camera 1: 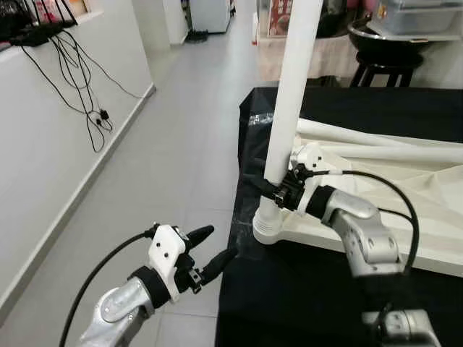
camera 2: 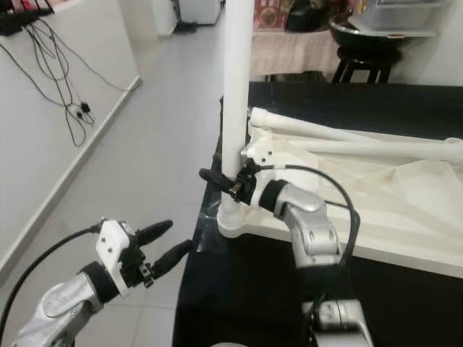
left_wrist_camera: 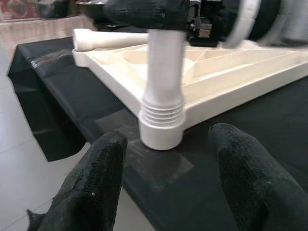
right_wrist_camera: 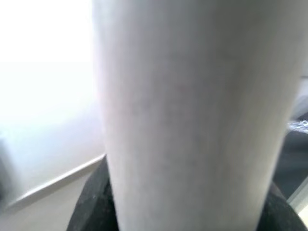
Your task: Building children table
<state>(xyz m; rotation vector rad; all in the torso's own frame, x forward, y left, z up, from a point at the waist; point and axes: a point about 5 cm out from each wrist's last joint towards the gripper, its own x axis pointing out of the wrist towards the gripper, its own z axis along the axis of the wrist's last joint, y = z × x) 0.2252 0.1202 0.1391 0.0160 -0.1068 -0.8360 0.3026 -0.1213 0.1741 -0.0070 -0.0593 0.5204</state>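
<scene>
Here, right pincer (camera 1: 273, 189) pinching upright table leg (camera 1: 289, 108) at tabletop (camera 1: 405, 238) corner; left pincer (camera 1: 210, 249) spread over floor (camera 1: 173, 159).

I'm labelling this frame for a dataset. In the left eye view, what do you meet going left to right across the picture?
Black cables on the white wall → left gripper → upright white table leg, held by the right gripper → upturned white tabletop on the black table.

White table leg (camera 1: 293, 87) cut off by top edge, blurred close-up in right wrist view, tabletop (camera 1: 434, 249) cropped at right
</scene>
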